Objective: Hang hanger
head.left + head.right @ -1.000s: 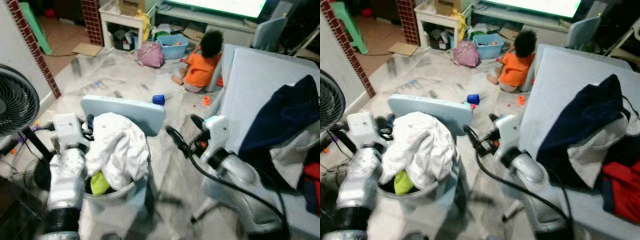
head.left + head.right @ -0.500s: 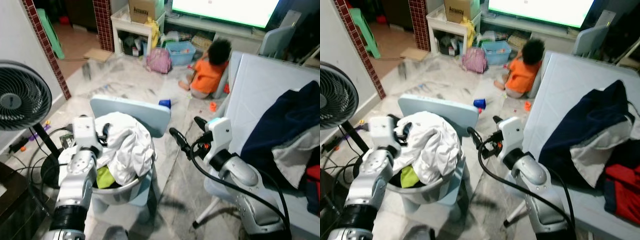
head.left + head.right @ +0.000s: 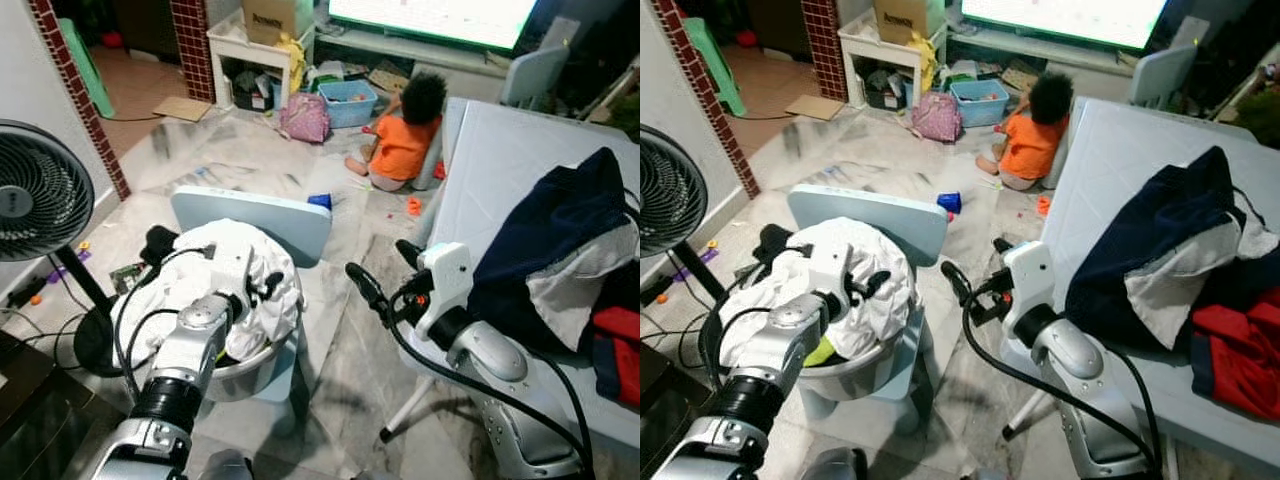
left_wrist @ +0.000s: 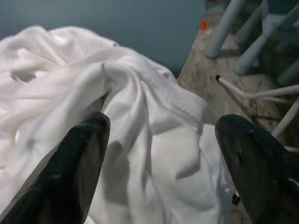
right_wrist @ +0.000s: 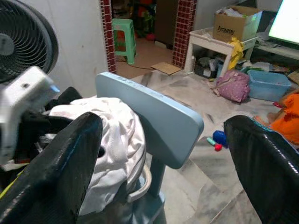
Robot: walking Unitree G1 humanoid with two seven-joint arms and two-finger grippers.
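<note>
Fingers of the left gripper (image 4: 159, 154) stand wide apart, one on either side of a rumpled fold of the white laundry (image 4: 93, 93), with nothing closed between them. From the head camera the left gripper (image 3: 262, 290) sits on top of that white heap, which overflows a pale basin (image 3: 255, 372) resting on the seat of a light blue chair (image 3: 255, 222). A bit of yellow-green cloth (image 3: 818, 352) peeks out under the white pile at the basin's rim, and a dark garment (image 3: 157, 243) lies at the heap's far edge.

The right gripper (image 3: 385, 285) hangs in the air beside the chair, touching nothing, its two black fingers spread wide. Its wrist camera looks between those fingers (image 5: 60, 168) at the chair's backrest and the laundry.

A hanger cannot be made out among the clothes.

To the robot's right stands a white table (image 3: 500, 160) with a navy garment (image 3: 560, 240), a grey-white one (image 3: 580, 290) and a red one (image 3: 1235, 350) piled on it. To the left is a black fan (image 3: 40, 205) on a stand. Farther off on the marble floor (image 3: 240, 150) a child in an orange top (image 3: 400, 140) sits facing away, near a pink bag (image 3: 305, 115) and a blue bin (image 3: 348, 98).
</note>
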